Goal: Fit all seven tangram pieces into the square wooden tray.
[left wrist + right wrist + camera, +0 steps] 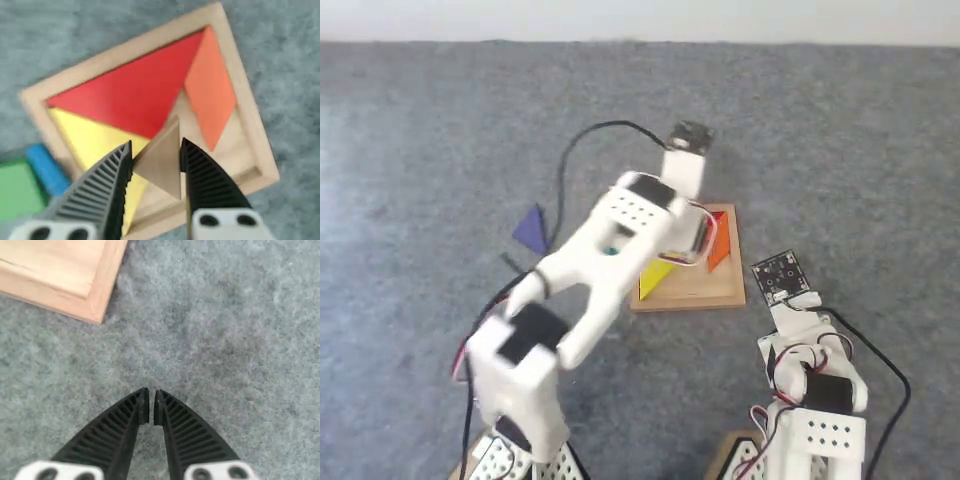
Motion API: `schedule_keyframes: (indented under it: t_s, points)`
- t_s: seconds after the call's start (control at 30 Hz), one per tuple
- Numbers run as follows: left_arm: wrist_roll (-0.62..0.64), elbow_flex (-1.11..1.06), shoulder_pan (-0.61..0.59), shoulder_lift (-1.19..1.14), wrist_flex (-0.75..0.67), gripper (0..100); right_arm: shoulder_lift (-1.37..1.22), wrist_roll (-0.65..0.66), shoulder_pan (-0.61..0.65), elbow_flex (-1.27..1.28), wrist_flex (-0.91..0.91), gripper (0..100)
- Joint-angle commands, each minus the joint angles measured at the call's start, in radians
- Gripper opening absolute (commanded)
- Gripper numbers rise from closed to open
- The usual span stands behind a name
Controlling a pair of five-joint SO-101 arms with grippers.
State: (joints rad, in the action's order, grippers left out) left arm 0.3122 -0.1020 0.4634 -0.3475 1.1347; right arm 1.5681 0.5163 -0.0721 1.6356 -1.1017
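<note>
My gripper [156, 147] grips tan triangle [162, 165] over tray [125, 54] holding red triangle [130, 95], yellow triangle [90, 137], orange piece [210, 95].

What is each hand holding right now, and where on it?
Left hand pinches the small tan wooden triangle by two side edges, over the wooden tray. Right hand holds nothing.

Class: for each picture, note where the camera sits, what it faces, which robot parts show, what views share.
High view: fixed overhead, looking down: left arm, right arm, wooden tray.
Left wrist view: on that wrist, facing the tray; left fingers hold a tan triangle.
Right wrist view: on that wrist, facing carpet; right fingers shut.
Shared: the tray.
</note>
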Motion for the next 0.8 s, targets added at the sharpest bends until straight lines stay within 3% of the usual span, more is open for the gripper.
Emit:
schedule_keyframes:
  t_s: [0.0,0.33,0.57,0.77]
  points:
    - [0.018,0.125,0.055,-0.086,-0.021,9,0.01,-0.012,0.002,-0.021,0.021,3.7]
    - [0.02,0.143,0.058,-0.114,-0.044,9,0.01,-0.012,0.005,-0.021,0.021,3.7]
    - [0.017,0.143,0.055,-0.115,-0.026,25,0.01,-0.012,0.007,-0.021,0.019,3.7]
    - [0.015,0.143,0.048,-0.106,-0.021,25,0.01,-0.011,0.008,-0.021,0.019,3.7]
